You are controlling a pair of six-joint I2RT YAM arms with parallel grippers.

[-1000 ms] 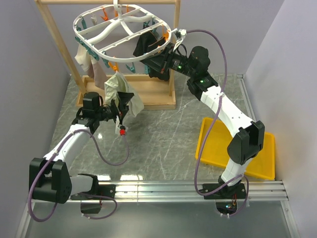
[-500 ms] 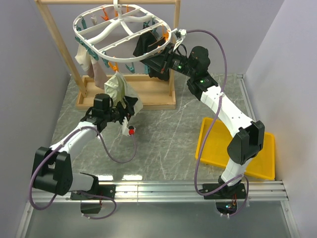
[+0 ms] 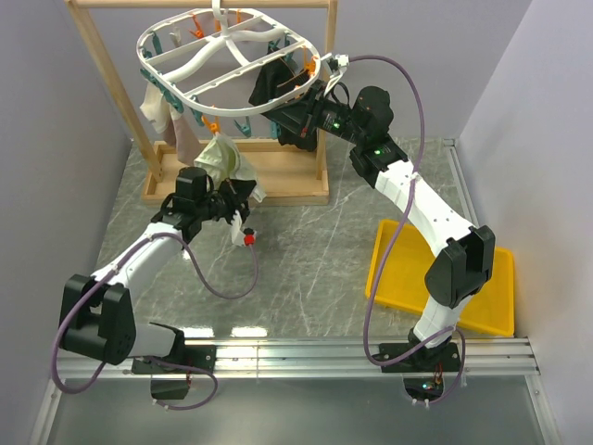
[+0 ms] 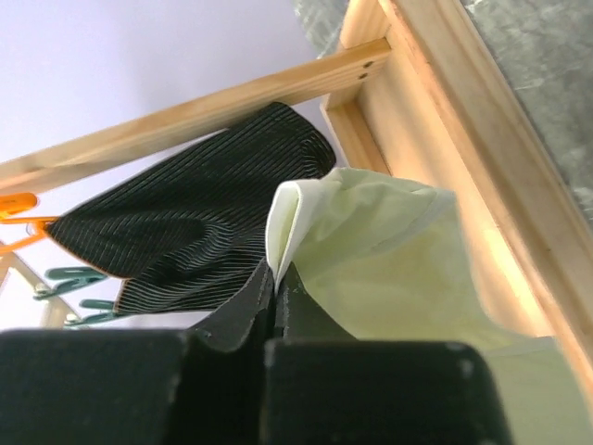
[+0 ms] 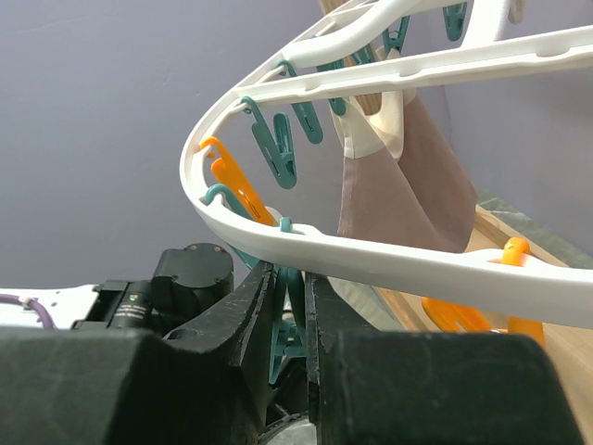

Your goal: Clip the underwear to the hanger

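The white hanger hangs from the wooden rack, ringed with teal and orange clips. The pale cream underwear dangles under an orange clip on its front rim. My left gripper is shut on the underwear's lower edge; the left wrist view shows a fold of the underwear pinched at the left gripper. My right gripper is at the hanger's right rim. In the right wrist view the right gripper is shut on a teal clip just below the hanger's rim.
A black garment and a beige-pink cloth hang from other clips. The wooden rack stands at the back left, its base behind the left gripper. A yellow tray lies at the front right, partly under the right arm.
My left gripper moved right and up to the underwear's hanging edge and went from open to shut on it. The right arm has not moved.
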